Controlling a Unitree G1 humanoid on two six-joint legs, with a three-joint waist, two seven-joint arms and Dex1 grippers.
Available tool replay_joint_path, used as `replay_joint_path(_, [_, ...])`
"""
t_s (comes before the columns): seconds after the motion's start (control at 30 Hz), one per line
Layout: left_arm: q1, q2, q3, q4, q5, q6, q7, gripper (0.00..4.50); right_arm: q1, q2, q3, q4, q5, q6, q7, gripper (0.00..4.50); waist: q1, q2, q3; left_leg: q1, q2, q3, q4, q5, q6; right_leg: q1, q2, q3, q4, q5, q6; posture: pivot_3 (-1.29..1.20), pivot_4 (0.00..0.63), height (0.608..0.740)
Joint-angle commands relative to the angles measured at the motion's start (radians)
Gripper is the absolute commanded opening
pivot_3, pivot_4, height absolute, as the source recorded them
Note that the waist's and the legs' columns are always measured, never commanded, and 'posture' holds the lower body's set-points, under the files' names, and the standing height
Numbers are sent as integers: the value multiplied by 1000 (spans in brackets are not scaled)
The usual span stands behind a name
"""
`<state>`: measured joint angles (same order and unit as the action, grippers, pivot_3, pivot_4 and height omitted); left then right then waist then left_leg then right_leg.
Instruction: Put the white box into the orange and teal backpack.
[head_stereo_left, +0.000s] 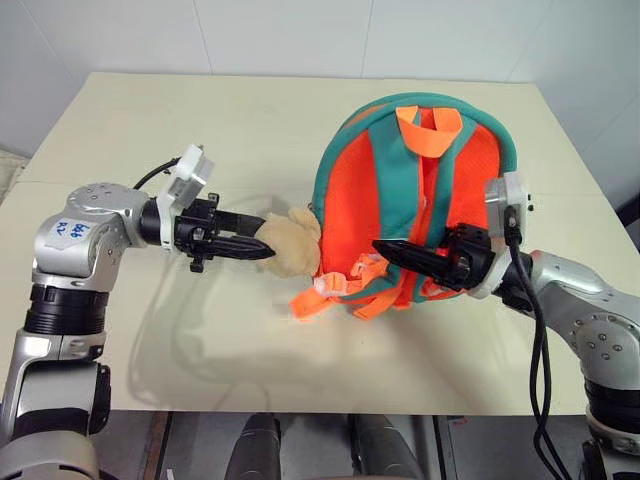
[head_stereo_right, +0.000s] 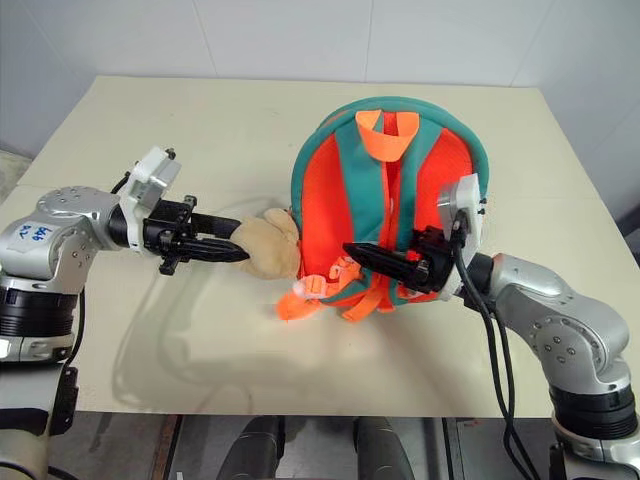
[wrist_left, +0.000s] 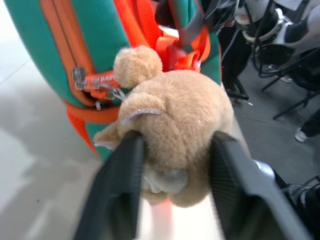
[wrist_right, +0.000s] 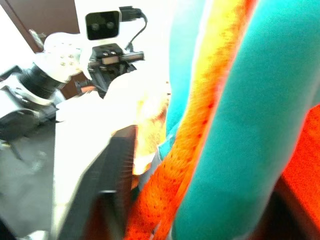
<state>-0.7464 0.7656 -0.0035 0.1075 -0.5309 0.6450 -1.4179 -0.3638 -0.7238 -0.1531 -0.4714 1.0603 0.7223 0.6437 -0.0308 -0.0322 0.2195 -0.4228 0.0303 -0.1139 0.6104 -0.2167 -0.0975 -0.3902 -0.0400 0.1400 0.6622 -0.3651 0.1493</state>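
Observation:
The orange and teal backpack (head_stereo_left: 360, 190) lies on the table with its strap side up. A tan plush toy (head_stereo_left: 292, 243) hangs at its left side. My left gripper (head_stereo_left: 262, 250) reaches in from the left, and its open fingers (wrist_left: 120, 190) stand on either side of the plush toy (wrist_left: 180, 120). My right gripper (head_stereo_left: 385, 250) comes in from the right over the lower straps. It is open, with a teal and orange strap (wrist_right: 250, 125) running between its fingers. The white box is out of view.
The cream table (head_stereo_left: 200, 130) has bare surface to the left of the backpack and behind it. Its front edge runs well below both grippers. A zipper pull (wrist_left: 95, 85) hangs on the backpack's side next to the plush toy.

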Motion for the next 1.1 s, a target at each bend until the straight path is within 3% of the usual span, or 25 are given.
replay_joint_path(0.03, [27, 34, 45, -30, -12, -30, -1, 2992, 64, -57, -91, -46, -25, -26, 51, 3826, 1, 0, 0, 0, 0, 0, 0, 0, 0, 0, 0, 0, 0, 0, 0, 0, 150, 740])
replay_joint_path(0.1, [37, 33, 55, -35, -14, -43, 8, 3646, 111, -89, -128, -52, -36, -27, 82, 4486, 3, 0, 0, 0, 0, 0, 0, 0, 0, 0, 0, 0, -1, 0, 0, 0, 150, 740])
replay_joint_path(0.2, [65, 47, 70, -43, -20, -48, 6, 4488, 196, -133, -200, -54, -53, -25, 112, 4500, 3, 0, 0, 0, 0, 0, 0, 0, 0, 1, 0, 0, -1, 0, 0, 0, 150, 740])
replay_joint_path(0.37, [105, 50, 93, -24, -2, -115, 15, 4488, 327, -194, -309, -69, -21, 16, 181, 4500, 3, 0, 0, 2, 0, 0, 1, 0, 0, 4, 0, 0, -1, 0, 0, 0, 150, 740])
replay_joint_path(0.47, [147, 75, 119, -39, -14, -126, 9, 4488, 446, -233, -409, -61, -88, -25, 283, 4500, 2, 0, 0, 3, 0, 0, 1, 0, 0, 5, 0, 0, -2, 1, 1, 0, 150, 740])
replay_joint_path(0.63, [197, 96, 166, -78, -34, -146, 13, 4488, 511, -261, -514, 20, -204, -134, 404, 4500, 2, 0, 0, 5, 0, 1, 2, 0, 1, 8, 0, 0, -3, 1, 1, 0, 150, 740])
replay_joint_path(0.73, [227, 113, 213, -87, -51, -145, 20, 4488, 512, -270, -570, 64, -231, -168, 442, 4500, 1, 0, 0, 12, 0, 2, 0, -1, 1, 16, 0, 0, -7, 1, 1, 0, 150, 740])
replay_joint_path(1.1, [285, 89, 237, -120, -59, -236, 50, 4488, 440, -330, -546, 171, -287, -193, 540, 4500, -1, 0, 0, 15, 0, 4, -1, -2, 2, 18, -1, 3, -9, 1, 1, 0, 150, 740])
